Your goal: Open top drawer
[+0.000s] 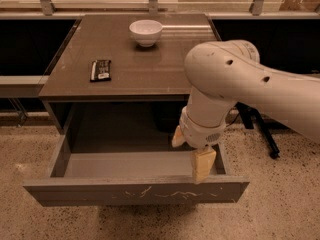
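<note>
Top drawer (135, 193): grey-brown, handle-less, with a wide flat front marked by pale whitish scratches. It is pulled well out from under the bench (130, 69), sitting level with its interior exposed. Pincer (192, 154): cream-coloured, above the drawer's right part, over the front panel's top edge and forward of the bench's front edge.
</note>
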{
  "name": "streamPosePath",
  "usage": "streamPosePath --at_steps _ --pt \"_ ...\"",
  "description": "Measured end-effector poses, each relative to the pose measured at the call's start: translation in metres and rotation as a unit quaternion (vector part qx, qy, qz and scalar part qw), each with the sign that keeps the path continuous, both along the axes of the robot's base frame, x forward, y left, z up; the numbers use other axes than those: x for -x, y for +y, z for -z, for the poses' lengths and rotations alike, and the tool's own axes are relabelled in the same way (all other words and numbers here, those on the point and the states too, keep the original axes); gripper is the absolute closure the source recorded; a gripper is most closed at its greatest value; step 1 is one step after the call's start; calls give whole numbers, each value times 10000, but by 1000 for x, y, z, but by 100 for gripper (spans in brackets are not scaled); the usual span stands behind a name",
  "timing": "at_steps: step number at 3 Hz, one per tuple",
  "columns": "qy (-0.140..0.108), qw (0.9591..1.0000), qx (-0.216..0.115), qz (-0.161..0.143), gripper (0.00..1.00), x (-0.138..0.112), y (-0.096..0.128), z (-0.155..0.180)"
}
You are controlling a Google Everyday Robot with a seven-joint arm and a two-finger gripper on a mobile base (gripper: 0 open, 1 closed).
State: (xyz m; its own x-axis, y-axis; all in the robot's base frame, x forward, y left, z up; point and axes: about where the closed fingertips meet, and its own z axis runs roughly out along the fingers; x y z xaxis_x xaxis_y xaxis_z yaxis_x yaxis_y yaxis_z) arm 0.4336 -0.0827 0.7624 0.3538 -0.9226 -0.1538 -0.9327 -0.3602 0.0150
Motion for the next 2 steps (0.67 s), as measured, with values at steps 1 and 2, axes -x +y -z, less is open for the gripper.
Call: streamPosePath --at_steps 1,2 --pt "-202 9994 -123 -237 2 -3 -8 -14" --pt "-202 9994 -123 -238 0 -3 -8 -14"
